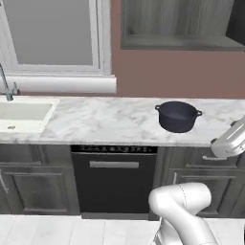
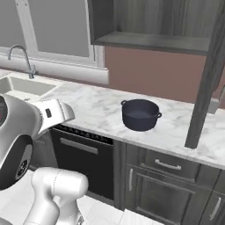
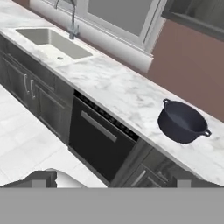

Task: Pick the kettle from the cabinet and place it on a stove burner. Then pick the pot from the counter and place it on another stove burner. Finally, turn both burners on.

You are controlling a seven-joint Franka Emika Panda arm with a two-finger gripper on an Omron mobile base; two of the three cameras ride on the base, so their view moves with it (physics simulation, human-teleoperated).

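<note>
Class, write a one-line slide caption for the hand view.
Lidless dark pot sits on the marble counter, right of the sink, above a dishwasher.

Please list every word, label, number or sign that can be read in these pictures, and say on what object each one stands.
No text can be read.
Dishwasher: a row of small pale marks runs along its top edge, too small and blurred to read.
Pot, counter, cabinet: no writing shows.
</note>
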